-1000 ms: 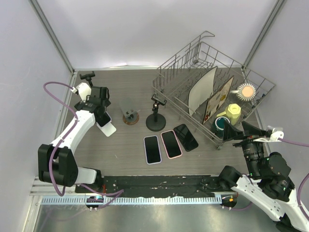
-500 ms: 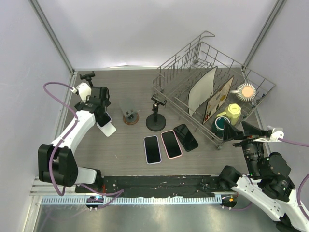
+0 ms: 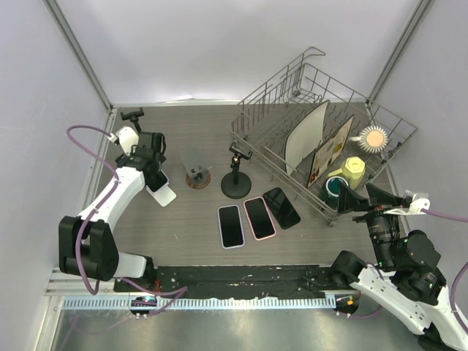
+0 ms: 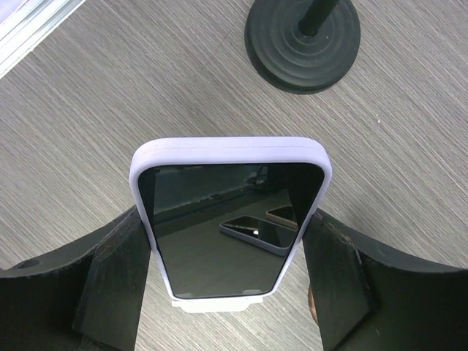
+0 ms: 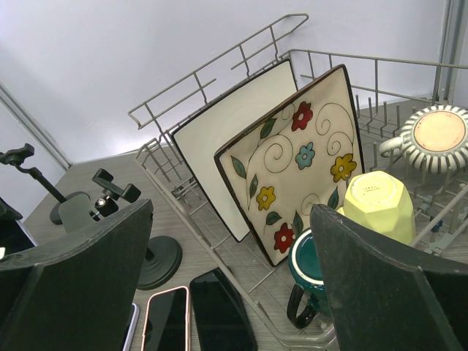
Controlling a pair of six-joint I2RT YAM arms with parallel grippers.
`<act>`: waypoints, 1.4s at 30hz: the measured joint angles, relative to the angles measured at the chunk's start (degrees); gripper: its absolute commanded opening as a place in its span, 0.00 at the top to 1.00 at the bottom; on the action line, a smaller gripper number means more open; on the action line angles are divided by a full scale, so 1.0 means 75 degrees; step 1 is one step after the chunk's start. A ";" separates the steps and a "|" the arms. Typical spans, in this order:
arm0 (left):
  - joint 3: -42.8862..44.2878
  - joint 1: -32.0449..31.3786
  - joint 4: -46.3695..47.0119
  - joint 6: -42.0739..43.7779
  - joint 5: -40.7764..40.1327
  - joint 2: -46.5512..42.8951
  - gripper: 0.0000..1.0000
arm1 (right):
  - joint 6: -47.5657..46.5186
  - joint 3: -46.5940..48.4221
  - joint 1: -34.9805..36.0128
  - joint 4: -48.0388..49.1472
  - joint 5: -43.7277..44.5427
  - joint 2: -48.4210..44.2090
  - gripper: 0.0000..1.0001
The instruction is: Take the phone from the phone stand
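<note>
A phone (image 4: 228,219) in a lavender case stands tilted, screen toward the left wrist camera, its lower end in a small white stand (image 4: 219,305). My left gripper (image 4: 228,227) has one finger against each long side of the phone. In the top view the left gripper (image 3: 155,178) sits over the stand (image 3: 165,195) at the table's left. My right gripper (image 5: 230,292) is open and empty, raised at the front right by the rack (image 3: 358,199).
A black clamp stand (image 3: 235,180) with a round base and a small stand on a brown coaster (image 3: 196,175) are mid-table. Three phones lie flat (image 3: 230,226), (image 3: 259,217), (image 3: 281,208). A wire dish rack (image 3: 248,139) with plates and mugs fills the right.
</note>
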 measured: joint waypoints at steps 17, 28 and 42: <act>0.0548 0.0000 -0.1125 0.0472 0.0525 -0.1035 0.66 | 0.0003 0.0000 0.0000 0.0000 -0.0029 0.0000 0.06; 0.0921 -0.1224 -0.2349 0.0903 0.1979 -0.1626 0.70 | 0.0003 0.0000 0.0000 0.0000 -0.0026 0.0000 0.06; -0.0702 -0.4051 -0.2798 0.0251 0.3340 -0.0799 0.68 | 0.0000 0.0000 0.0000 0.0000 -0.0020 0.0003 0.06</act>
